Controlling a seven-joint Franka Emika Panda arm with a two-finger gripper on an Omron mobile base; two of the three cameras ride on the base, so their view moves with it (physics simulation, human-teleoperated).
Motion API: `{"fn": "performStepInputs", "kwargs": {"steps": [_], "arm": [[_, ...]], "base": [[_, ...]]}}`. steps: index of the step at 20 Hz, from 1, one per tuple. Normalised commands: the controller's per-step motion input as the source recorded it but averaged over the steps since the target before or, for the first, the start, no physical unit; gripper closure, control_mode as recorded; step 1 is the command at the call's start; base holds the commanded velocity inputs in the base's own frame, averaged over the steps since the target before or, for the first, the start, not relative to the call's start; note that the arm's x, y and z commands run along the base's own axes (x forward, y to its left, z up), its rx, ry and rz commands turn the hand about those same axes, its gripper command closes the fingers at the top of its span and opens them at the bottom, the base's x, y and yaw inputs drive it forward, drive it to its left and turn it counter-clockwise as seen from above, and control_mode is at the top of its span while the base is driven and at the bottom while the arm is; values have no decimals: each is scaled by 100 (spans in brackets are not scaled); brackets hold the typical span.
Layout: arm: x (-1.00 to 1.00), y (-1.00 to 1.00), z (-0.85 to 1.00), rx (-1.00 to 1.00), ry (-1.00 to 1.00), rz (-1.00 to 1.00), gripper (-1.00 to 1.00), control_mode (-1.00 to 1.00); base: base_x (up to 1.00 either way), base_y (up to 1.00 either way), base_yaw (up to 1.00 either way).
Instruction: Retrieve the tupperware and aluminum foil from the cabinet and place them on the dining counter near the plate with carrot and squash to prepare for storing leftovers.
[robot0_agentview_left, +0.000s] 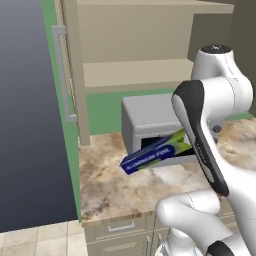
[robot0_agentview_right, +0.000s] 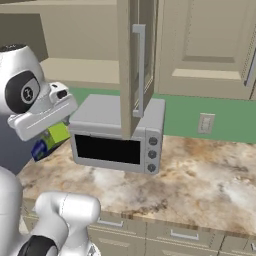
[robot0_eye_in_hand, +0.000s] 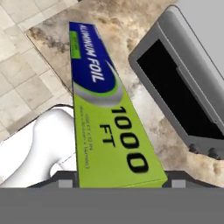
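Observation:
The aluminum foil (robot0_eye_in_hand: 105, 113) is a long blue and green box marked "ALUMINUM FOIL 1000 FT". My gripper (robot0_eye_in_hand: 121, 183) is shut on its green end, a finger on either side. The box hangs tilted above the marbled counter (robot0_agentview_left: 125, 187), in front of the grey toaster oven (robot0_agentview_left: 150, 117). In the left base view the aluminum foil (robot0_agentview_left: 155, 155) sticks out to the left from behind my forearm. In the right base view the aluminum foil (robot0_agentview_right: 50, 140) shows just below my hand. The cabinet (robot0_agentview_left: 135, 70) stands open, and the shelves I see are bare. The tupperware and the plate are out of view.
The open cabinet door (robot0_agentview_right: 132, 65) hangs over the toaster oven (robot0_agentview_right: 117, 132). A dark tall panel (robot0_agentview_left: 30, 115) stands at the counter's left end. Drawers (robot0_agentview_right: 175, 235) run under the counter, and tiled floor (robot0_eye_in_hand: 26, 74) lies below its edge.

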Motion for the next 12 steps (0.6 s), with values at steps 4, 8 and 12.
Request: {"fn": "performStepInputs", "kwargs": {"steps": [4,8,12], "arm": [[-4,-38,-1,4,-25,1,100,-100],[0,0,0,0,0,0,100,100],[0,0,0,0,0,0,100,100]], "base": [[0,0,0],[-45,-16,15],[-95,0,33]]}}
